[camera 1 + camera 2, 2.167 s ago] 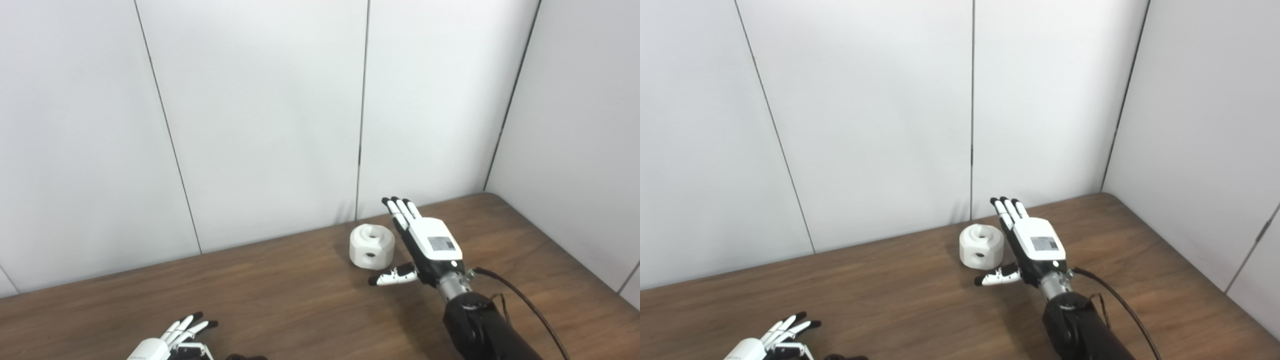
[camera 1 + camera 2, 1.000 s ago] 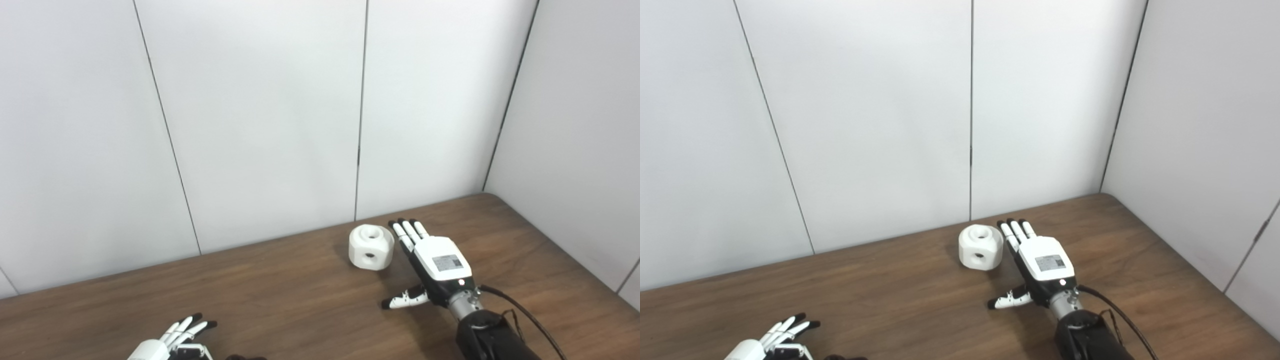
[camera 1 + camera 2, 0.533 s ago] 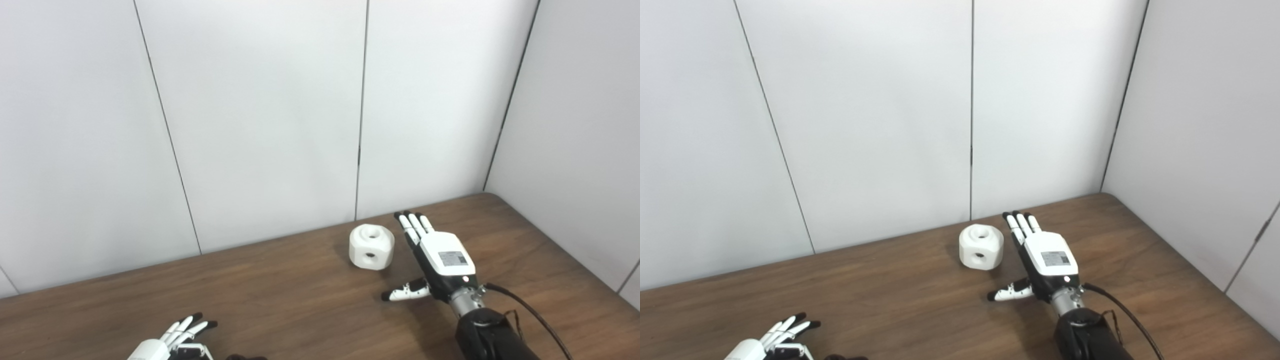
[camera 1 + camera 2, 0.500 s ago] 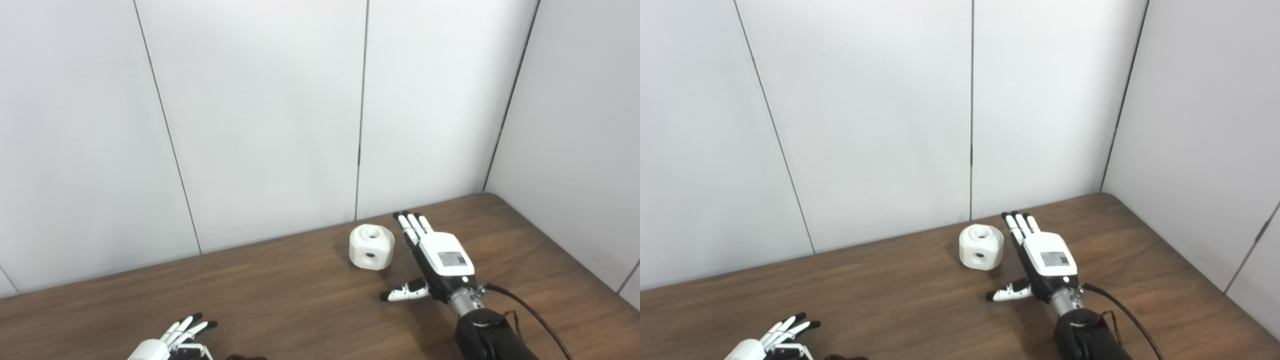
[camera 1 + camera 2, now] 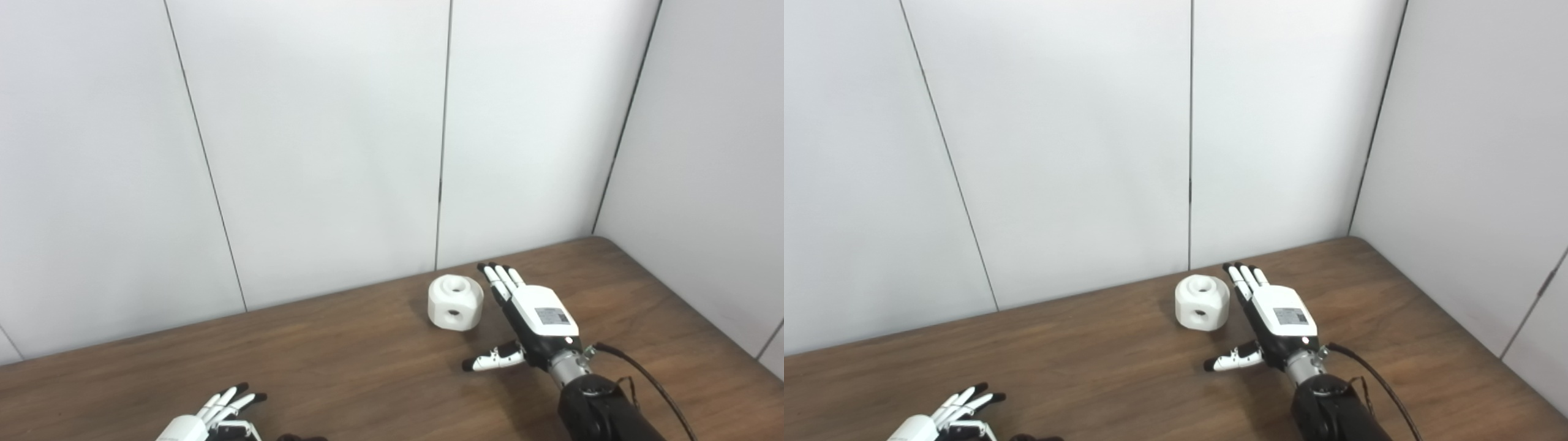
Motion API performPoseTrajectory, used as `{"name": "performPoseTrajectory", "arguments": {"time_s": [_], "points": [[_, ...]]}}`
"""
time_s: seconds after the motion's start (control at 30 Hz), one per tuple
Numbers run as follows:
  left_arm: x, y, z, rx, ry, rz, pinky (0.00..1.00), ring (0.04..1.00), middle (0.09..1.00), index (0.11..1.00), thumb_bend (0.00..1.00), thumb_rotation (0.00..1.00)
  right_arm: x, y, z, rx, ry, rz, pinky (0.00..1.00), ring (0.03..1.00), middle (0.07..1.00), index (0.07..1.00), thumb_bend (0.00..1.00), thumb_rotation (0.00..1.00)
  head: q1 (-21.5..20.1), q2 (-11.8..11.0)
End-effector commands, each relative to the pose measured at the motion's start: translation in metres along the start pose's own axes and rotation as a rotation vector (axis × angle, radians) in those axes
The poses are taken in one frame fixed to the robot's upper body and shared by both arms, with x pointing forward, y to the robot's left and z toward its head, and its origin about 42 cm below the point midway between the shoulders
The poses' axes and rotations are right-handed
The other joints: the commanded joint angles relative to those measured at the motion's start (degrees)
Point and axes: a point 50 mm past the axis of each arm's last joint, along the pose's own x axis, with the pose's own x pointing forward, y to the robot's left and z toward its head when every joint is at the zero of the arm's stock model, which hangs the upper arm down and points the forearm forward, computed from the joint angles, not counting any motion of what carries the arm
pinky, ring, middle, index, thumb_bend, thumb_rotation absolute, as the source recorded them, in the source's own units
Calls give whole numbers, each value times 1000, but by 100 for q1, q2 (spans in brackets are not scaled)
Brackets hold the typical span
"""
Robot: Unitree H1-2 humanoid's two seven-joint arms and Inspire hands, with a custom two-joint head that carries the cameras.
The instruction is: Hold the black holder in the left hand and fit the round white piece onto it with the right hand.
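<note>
Lying at the near edge of the wooden table (image 5: 343, 355), the left hand (image 5: 211, 416) shows only in part: its fingers (image 5: 236, 398) are stretched out and slightly spread, closed on nothing that can be seen. Just to its right, at the very bottom of the picture, a sliver of one dark thing (image 5: 300, 437) peeks in; it may be the black holder, but too little of it shows to tell, and it does not seem to touch the hand.

Farther back and to the right, the right hand (image 5: 530, 318) hovers low over the table, wide open and holding nothing. Its fingers (image 5: 1244, 278) point straight toward the wall, close together, while the thumb (image 5: 490, 360) juts out sideways to the left. A black cable (image 5: 649, 383) trails from its wrist.

One round white piece (image 5: 454, 302) stands on the table just to the left of the right hand's fingers, near them but apart. It has a hole in its top and another in its front face. It sits close to the white panelled wall (image 5: 331, 141), which closes the scene behind and to the right.
</note>
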Motion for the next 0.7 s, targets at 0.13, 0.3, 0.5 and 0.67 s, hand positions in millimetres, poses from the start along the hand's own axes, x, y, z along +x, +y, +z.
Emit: {"name": "performPoseTrajectory", "arguments": {"time_s": [0.13, 0.3, 0.5, 0.67], "points": [[-10, -18, -6, 35, 23, -118, 1000, 1000, 918, 482, 518, 48, 15, -23, 5, -34, -18, -75, 791, 1000, 1000, 1000, 1000, 1000, -10, -3], [-10, -19, -6, 35, 22, -120, 1000, 1000, 919, 482, 518, 48, 24, -22, 6, 99, 27, -62, 827, 1000, 1000, 1000, 1000, 991, -20, -3], [-11, -19, -4, 32, 21, -121, 1000, 1000, 921, 482, 517, 48, 41, -23, 5, 181, 68, -29, 838, 1000, 1000, 1000, 999, 955, 3, 14], [-11, -20, -3, 34, 19, -123, 1000, 1000, 921, 482, 518, 48, 61, -28, 3, 213, 97, 1, 888, 1000, 1000, 1000, 1000, 942, 27, 22]]}}
